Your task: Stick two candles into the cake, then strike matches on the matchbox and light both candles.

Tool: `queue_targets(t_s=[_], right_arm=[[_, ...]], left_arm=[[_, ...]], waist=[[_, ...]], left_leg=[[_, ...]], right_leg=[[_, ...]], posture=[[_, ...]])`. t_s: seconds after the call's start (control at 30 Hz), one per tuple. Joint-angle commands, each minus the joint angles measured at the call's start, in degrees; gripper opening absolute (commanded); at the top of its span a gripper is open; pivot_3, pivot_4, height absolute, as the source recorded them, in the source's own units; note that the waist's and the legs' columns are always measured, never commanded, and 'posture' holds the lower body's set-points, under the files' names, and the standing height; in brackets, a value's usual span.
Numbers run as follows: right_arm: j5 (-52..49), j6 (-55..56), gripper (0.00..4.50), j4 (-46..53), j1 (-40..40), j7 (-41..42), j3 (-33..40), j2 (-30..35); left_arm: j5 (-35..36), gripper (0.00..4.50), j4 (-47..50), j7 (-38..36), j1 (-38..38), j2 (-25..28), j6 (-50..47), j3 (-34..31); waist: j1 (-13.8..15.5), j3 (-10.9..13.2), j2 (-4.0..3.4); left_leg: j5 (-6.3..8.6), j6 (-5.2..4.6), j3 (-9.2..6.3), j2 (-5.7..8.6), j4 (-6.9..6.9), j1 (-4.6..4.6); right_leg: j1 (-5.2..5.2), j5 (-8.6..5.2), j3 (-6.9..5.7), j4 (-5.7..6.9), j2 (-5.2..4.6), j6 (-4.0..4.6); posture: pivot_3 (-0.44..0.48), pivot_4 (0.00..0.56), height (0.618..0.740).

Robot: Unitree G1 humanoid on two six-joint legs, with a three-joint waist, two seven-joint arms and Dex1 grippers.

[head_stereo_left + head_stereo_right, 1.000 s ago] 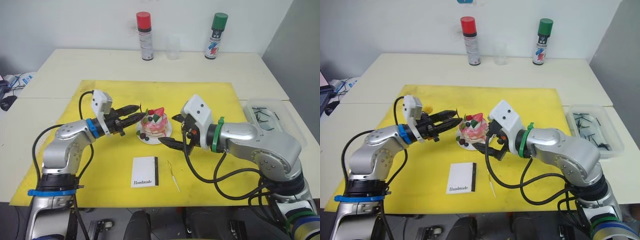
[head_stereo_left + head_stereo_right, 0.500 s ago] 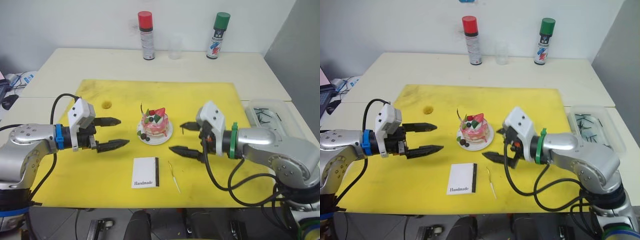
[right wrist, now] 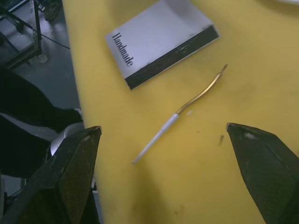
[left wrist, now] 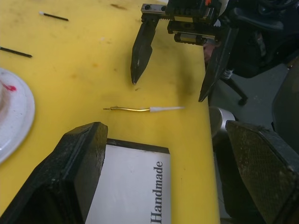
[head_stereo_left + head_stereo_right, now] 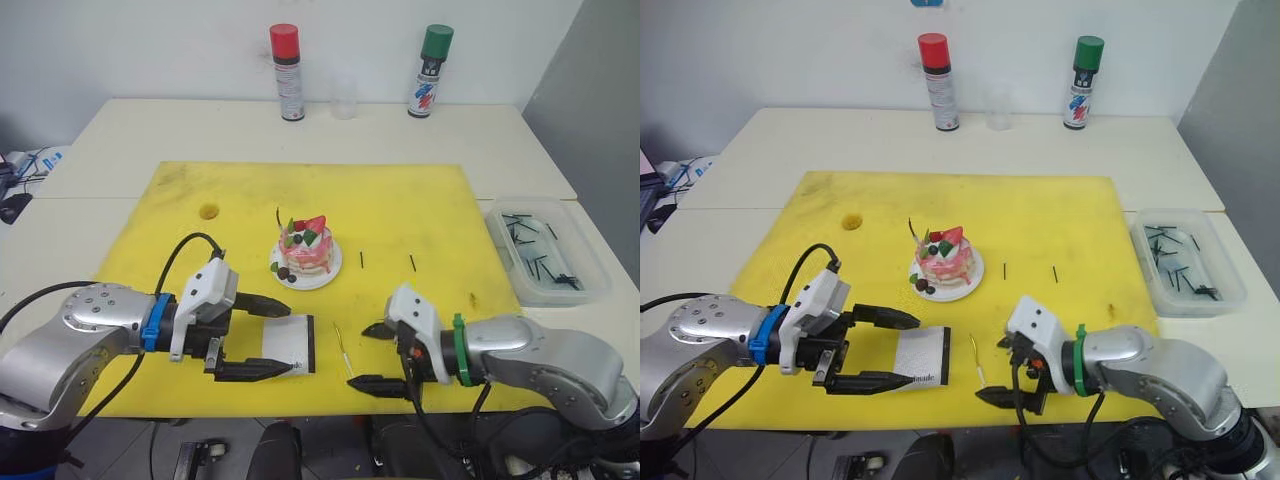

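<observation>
I have pulled both arms back from the cake (image 5: pixel 305 250), where one candle (image 5: pixel 280 219) now stands. My left claw (image 5: pixel 268 338) straddles the matchbox (image 5: pixel 289 346), fingers apart; my right claw (image 5: pixel 378 357), also apart, brackets the second candle (image 5: pixel 346 352) lying on the mat.

Yellow mat (image 5: pixel 420 205): matt, w/ dark scuffs and stains. Matchbox (image 3: pixel 161 42): smooth white card, matt, w/ rough black strip on one edge. Candle (image 3: pixel 180 112): glossy gold, metallic look, white matt end. Fingers (image 4: pixel 140 49): black matt plastic, slightly grainy. Plate (image 4: pixel 16 119): glossy white. Bin (image 5: pixel 545 262): clear plastic. Desk (image 5: pixel 140 125): smooth cream, matt.
</observation>
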State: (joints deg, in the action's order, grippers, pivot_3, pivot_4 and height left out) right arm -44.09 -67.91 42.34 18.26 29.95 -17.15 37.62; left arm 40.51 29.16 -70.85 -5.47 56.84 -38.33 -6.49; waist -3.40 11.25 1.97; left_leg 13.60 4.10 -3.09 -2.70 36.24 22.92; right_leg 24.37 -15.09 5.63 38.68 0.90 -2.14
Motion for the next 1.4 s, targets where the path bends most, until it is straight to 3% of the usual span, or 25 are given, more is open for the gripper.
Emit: queue_targets(t_s=[0.03, 0.07, 0.2, 0.53, 0.57, 1.0, 1.23, 1.33, 1.4], right_arm=[[1.1, -0.2, 4.50, 0.1, -0.4, -1.2, -1.4, -1.2], [1.4, -0.4, 4.50, -0.4, -0.3, -1.5, -1.8, -1.6], [1.6, -1.8, 3.63, -2.1, 0.1, -1.9, -2.8, -3.1], [0.9, -5.7, 0.11, -5.0, -0.5, -2.2, -2.3, -6.6], [0.8, -6.0, 0.03, -5.0, -0.4, -2.3, -1.9, -6.9], [-9.7, -13.8, 0.03, -2.5, 4.3, -0.9, 11.5, -7.8], [-12.2, -14.6, 0.03, -0.3, 4.1, -2.6, 13.4, -6.2], [-9.9, -13.0, 0.60, -0.2, 2.8, -3.8, 10.3, -6.4], [-8.8, -13.2, 1.23, -1.0, 2.6, -5.7, 9.1, -7.6]], left_arm=[[1.5, 4.47, 2.3, -0.7, 0.6, 0.7, 0.1, -0.6], [1.4, 4.47, 2.5, -0.7, 1.0, 0.7, 0.2, -0.5], [0.3, 4.50, 3.1, -1.0, 2.8, 0.7, 1.5, -0.3], [0.1, 4.50, 3.8, -0.1, 4.5, 0.2, 2.3, -0.4], [0.0, 4.50, 3.8, 0.0, 4.7, 0.2, 2.5, -0.4], [-0.4, 4.50, 2.1, 1.3, 4.1, -0.8, 3.7, -0.2], [-2.5, 4.50, 0.2, -1.5, 7.5, 2.2, 5.7, -2.1], [-2.4, 4.50, 0.3, -1.4, 7.4, 2.0, 6.0, -1.6], [-2.4, 4.50, 0.4, -1.4, 7.5, 2.0, 6.1, -1.5]], waist=[[0.0, 0.0, 0.00], [0.0, 0.0, 0.00], [0.0, 0.0, 0.00], [0.0, 0.0, 0.01], [0.0, 0.0, 0.01], [0.0, 0.0, 0.01], [-0.1, 0.0, 0.01], [0.0, 0.0, 0.01], [0.0, 0.0, 0.01]], left_leg=[[0.00, 0.00, 0.00, 0.00, 0.00, 0.00], [0.00, 0.00, -0.01, 0.00, 0.00, 0.00], [0.00, 0.00, 0.00, 0.00, 0.00, 0.00], [0.00, 0.00, -0.01, -0.01, -0.08, -0.03], [0.00, 0.00, -0.01, -0.01, -0.10, -0.03], [0.00, 0.00, -0.01, 0.00, -0.08, -0.04], [0.00, 0.00, -0.01, -0.01, -0.11, -0.04], [0.00, 0.00, -0.02, -0.01, -0.13, -0.05], [0.00, 0.00, 0.00, 0.00, -0.12, -0.04]], right_leg=[[0.00, 0.00, 0.00, 0.00, 0.00, 0.00], [0.00, 0.00, -0.02, 0.00, 0.00, 0.01], [0.00, -0.01, -0.01, -0.01, 0.00, 0.01], [0.00, -0.02, -0.03, 0.00, 0.01, 0.03], [0.00, -0.02, -0.04, 0.00, 0.01, 0.03], [-0.01, -0.02, -0.03, 0.07, 0.01, 0.03], [0.00, -0.02, -0.03, 0.05, 0.02, 0.03], [0.00, -0.05, -0.05, 0.07, 0.02, 0.08], [0.00, -0.05, -0.03, 0.06, 0.00, 0.08]], posture=[[0.000, 0.150, 0.740], [0.000, 0.150, 0.740], [0.000, 0.150, 0.740], [0.000, 0.150, 0.740], [0.000, 0.150, 0.740], [0.000, 0.150, 0.740], [0.000, 0.150, 0.740], [0.000, 0.150, 0.740], [0.000, 0.150, 0.740]])
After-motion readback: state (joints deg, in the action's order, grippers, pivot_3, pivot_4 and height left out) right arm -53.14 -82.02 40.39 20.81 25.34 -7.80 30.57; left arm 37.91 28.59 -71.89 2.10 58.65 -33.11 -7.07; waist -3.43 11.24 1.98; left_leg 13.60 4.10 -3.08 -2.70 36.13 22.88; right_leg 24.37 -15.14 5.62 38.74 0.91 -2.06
